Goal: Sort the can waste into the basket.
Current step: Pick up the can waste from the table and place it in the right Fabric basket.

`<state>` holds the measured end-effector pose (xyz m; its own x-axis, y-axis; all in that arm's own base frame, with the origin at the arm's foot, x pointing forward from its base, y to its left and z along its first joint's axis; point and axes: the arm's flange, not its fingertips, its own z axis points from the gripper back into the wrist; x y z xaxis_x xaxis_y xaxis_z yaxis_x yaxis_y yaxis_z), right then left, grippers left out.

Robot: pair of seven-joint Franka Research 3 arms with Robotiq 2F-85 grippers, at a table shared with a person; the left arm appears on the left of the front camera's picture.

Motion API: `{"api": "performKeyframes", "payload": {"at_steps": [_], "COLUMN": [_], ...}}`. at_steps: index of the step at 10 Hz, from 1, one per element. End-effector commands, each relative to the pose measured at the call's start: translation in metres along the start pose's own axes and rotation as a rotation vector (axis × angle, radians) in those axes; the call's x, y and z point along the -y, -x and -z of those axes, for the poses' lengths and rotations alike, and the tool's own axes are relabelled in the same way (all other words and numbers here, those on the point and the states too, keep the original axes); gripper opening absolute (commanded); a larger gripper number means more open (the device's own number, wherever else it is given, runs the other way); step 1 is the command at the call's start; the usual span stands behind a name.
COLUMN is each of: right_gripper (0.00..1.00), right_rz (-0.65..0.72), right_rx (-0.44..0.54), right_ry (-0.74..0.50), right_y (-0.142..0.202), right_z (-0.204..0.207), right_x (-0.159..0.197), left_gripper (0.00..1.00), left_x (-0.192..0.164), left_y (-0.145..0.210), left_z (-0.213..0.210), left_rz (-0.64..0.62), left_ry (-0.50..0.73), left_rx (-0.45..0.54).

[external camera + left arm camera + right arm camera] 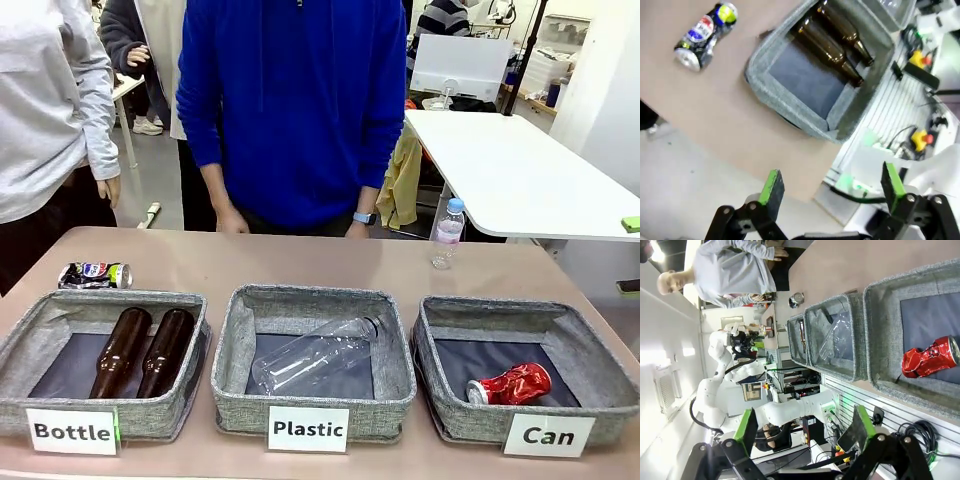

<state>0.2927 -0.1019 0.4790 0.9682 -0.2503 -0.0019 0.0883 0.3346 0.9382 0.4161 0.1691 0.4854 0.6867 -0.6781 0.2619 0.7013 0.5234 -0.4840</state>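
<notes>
A red can (510,385) already lies in the basket (500,306) at the surface's (300,260) near right corner. A loose can (95,275) lies by the left edge, just behind the Bottle basket (100,298). The left gripper (831,180) and right gripper (804,422) are both spread and empty, touching nothing. The step in hand is probably fetching the loose can. The left gripper would need to come down over it, pinch its dented body, and carry it across to the right end.

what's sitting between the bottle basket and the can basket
In the front view, the Plastic basket, holding a clear plastic bottle, sits between the Bottle basket and the Can basket.
</notes>
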Motion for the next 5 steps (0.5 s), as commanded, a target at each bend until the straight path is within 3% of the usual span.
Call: {"api": "performKeyframes", "payload": {"at_steps": [1, 4, 5], "right_gripper": [1.00, 1.00, 1.00], "right_rz": [-0.012, -0.012, -0.012], "right_rx": [0.015, 0.015, 0.015], "right_ry": [-0.003, -0.003, -0.003], "right_y": [-0.002, -0.002, -0.002], "right_z": [-0.001, -0.001, -0.001], "right_x": [-0.001, -0.001, -0.001], "left_gripper": [1.00, 1.00, 1.00], "left_x": [0.011, 0.006, 0.000], "left_y": [-0.035, -0.115, -0.132], "left_z": [0.028, 0.055, 0.064], "left_rz": [0.078, 0.112, 0.241], "left_ry": [-0.098, -0.248, -0.337], "left_rx": [-0.086, -0.117, -0.117]}}
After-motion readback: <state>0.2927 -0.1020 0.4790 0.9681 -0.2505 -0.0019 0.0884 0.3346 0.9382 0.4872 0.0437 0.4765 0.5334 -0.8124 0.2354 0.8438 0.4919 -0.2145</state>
